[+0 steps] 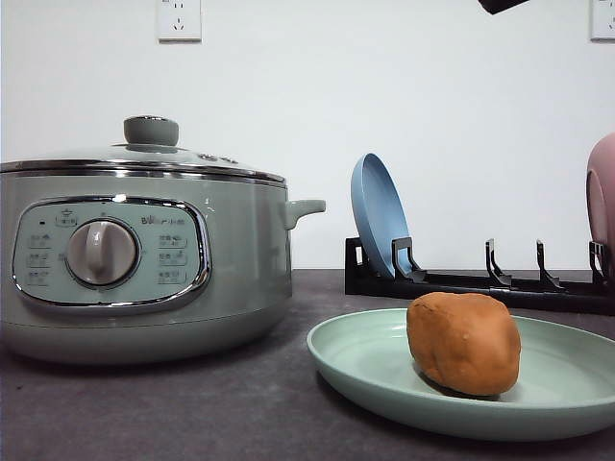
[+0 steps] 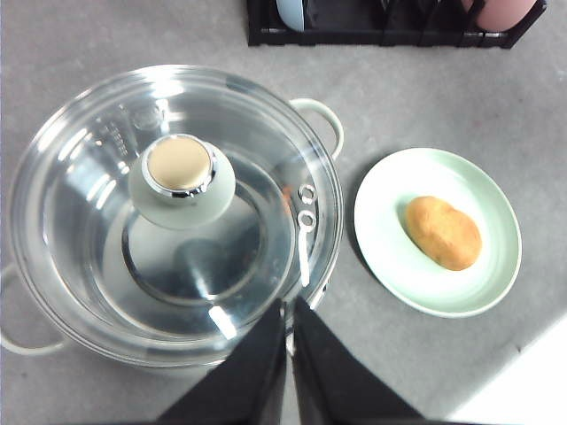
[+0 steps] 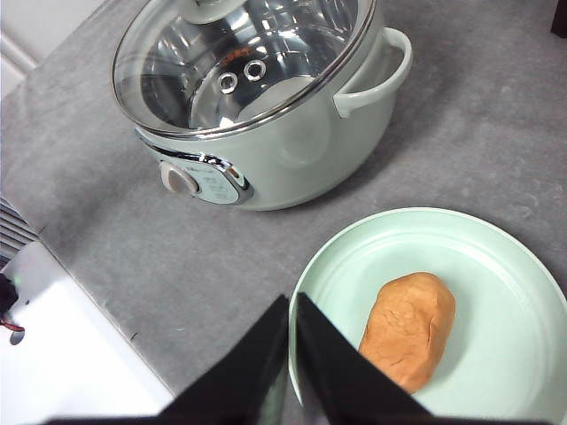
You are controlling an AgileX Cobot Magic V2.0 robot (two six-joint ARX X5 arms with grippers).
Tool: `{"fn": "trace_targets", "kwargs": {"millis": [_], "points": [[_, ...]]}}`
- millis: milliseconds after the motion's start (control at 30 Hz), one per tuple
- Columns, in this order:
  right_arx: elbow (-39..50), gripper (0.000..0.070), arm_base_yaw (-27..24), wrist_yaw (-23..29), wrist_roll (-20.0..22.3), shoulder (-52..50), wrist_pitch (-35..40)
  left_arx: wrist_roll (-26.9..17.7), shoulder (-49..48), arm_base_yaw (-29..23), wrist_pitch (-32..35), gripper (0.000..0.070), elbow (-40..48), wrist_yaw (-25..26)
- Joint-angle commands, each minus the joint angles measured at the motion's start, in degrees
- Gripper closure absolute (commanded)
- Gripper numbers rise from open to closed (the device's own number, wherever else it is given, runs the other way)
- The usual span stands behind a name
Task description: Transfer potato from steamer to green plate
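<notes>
Orange-brown potato [image 1: 464, 343] lies on its side on the green plate [image 1: 365, 360], off-centre, touching nothing else. Steamer [image 1: 144, 259] stands just beside the plate, glass lid [image 2: 168, 212] seated, pot looks empty through the glass. By how things lie, the transfer reads as done.

Handling, judged: potato looks dense and firm, lumpy oval, skin smooth with a slight sheen, so possibly slick. Best hold would be across the short waist, jaws square to the long axis; a pinch near either tapered end would likely squeeze it out. On the shallow plate it could roll if nudged.

Left gripper [image 2: 290, 310] hangs above the steamer's near rim, fingers together, holding nothing. Right gripper [image 3: 292, 310] hangs over the plate's edge, close to the potato but apart from it, fingers likewise together and empty.

Surface: dark grey matte tabletop [image 1: 192, 413], faintly speckled. Behind, a black rack [image 1: 480, 283] holds a blue plate [image 1: 378, 216] upright and a pink dish [image 1: 602, 192] at the far end. White wall, socket [image 1: 179, 19] above the steamer.
</notes>
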State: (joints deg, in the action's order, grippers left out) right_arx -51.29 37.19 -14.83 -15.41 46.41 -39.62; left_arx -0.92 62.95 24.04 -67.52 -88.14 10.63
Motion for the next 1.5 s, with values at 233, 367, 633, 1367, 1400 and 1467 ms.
{"fn": "trace_targets", "kwargs": {"millis": [233, 367, 633, 1367, 1400, 1467], "points": [[-0.96, 0.07, 0.55, -0.13, 0.45, 0.24, 0.59, -4.45, -12.46, -10.37, 22.78, 0.0698, 3.87, 0.09], [-0.96, 0.07, 0.55, -0.13, 0.45, 0.24, 0.57, -5.99, -21.01, -16.29, 37.24, 0.0698, 13.59, -1.43], [-0.96, 0.07, 0.55, -0.13, 0.45, 0.22, 0.59, -7.42, -38.15, -23.56, 57.83, 0.0698, 39.62, -7.52], [-0.96, 0.07, 0.55, -0.13, 0.47, 0.22, 0.57, -7.37, -61.22, -26.32, 62.4, 0.0698, 79.94, -8.32], [-0.96, 0.07, 0.55, -0.13, 0.45, 0.24, 0.59, -7.37, -61.57, -26.32, 62.38, 0.0698, 80.64, -8.32], [-0.96, 0.07, 0.55, -0.13, 0.45, 0.24, 0.59, -7.37, -62.16, -26.32, 62.2, 0.0698, 81.79, -8.32]]}}
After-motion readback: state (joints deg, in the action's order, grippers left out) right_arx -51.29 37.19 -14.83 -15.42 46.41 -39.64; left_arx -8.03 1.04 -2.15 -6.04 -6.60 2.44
